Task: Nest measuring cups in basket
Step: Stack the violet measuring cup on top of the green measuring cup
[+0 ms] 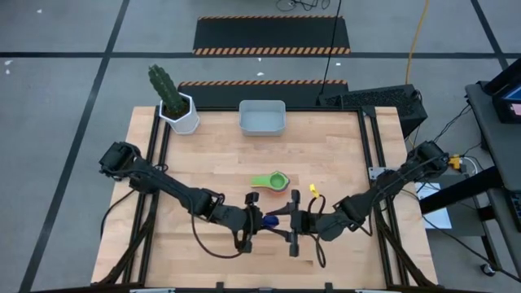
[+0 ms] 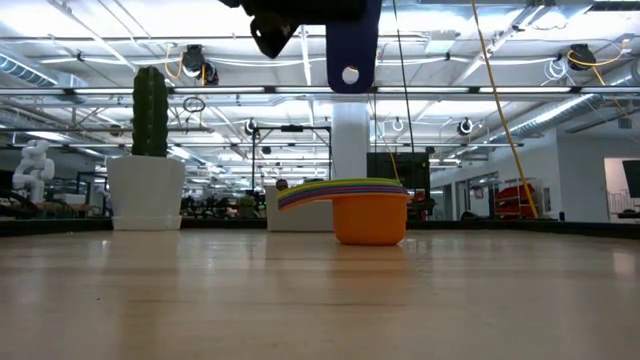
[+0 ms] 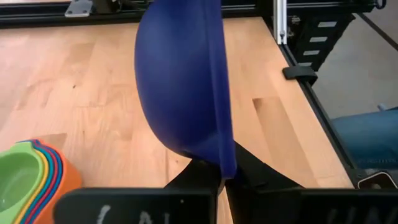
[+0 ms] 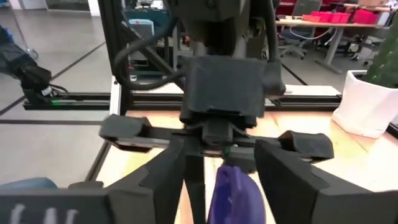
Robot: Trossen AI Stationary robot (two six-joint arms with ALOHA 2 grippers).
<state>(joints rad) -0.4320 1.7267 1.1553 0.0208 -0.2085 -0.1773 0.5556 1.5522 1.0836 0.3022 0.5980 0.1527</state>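
Observation:
My left gripper (image 1: 256, 218) is shut on a dark blue measuring cup (image 3: 180, 81) near the table's front middle. The cup's flat handle with a hole (image 2: 350, 60) points down in the low view. My right gripper (image 1: 295, 221) faces it from the right, open. Its fingers stand on either side of the blue cup (image 4: 235, 196); whether they touch it I cannot tell. A nested stack of cups (image 1: 275, 181), green on top and orange outermost (image 2: 370, 220), rests base down on the table. The pale basket (image 1: 262, 117) stands at the far edge. My left gripper pinches the dark blue cup at the near end of its rim (image 3: 229, 169). One finger (image 3: 189, 180) lies on the bowl's outer side and the other on its open side. The fingers slant down from the table's left. The cup is lifted clear, on its side, rim upright.
A white pot with a cactus (image 1: 177, 104) stands at the far left, beside the basket. Bare wooden tabletop (image 1: 220, 163) lies between the stack and the basket. A small yellow thing (image 1: 313, 190) shows by my right arm; what it is I cannot tell.

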